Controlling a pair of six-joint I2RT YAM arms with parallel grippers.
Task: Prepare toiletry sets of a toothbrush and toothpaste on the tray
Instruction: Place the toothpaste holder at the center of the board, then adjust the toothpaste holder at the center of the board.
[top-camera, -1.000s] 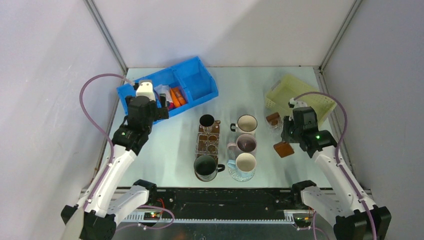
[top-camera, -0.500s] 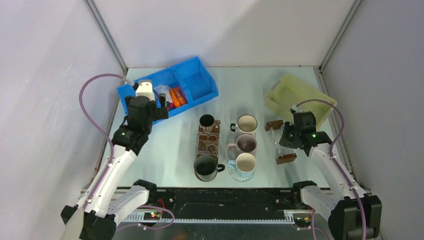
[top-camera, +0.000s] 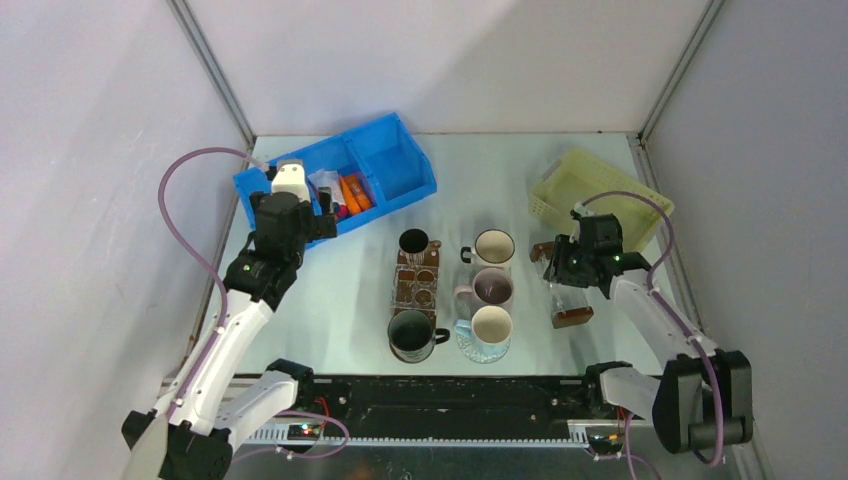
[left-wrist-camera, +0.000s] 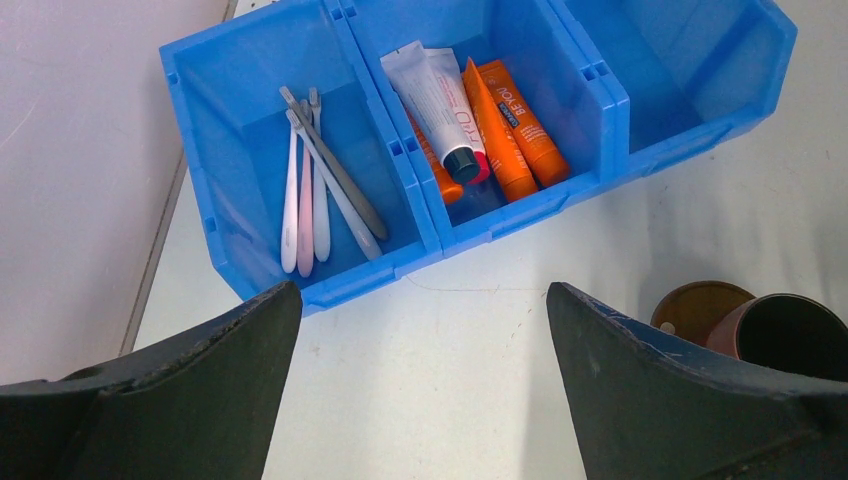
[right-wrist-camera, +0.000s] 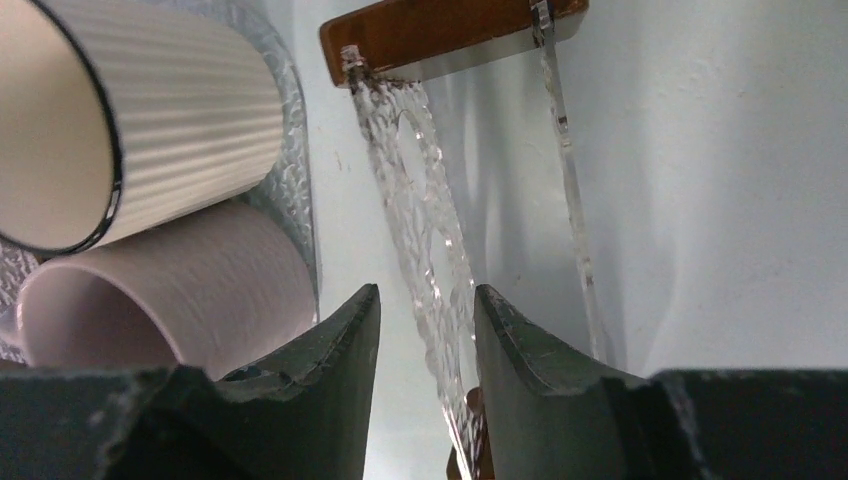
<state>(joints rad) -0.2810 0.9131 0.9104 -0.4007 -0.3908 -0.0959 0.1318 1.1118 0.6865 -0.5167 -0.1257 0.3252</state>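
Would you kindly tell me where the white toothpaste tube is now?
In the left wrist view, the white toothpaste tube lies in the middle compartment of the blue bin, beside the orange tubes; the toothbrushes are one compartment left.

White arms (top-camera: 225, 340), black joints, purple cables (top-camera: 185, 165)

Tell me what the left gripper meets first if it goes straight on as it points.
The left gripper probably meets the back wall beyond the blue bin; depth is unclear.

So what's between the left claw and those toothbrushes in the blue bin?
Just bare table and the blue bin's near wall, seen in the left wrist view. The open left claw hangs short of the toothbrushes.
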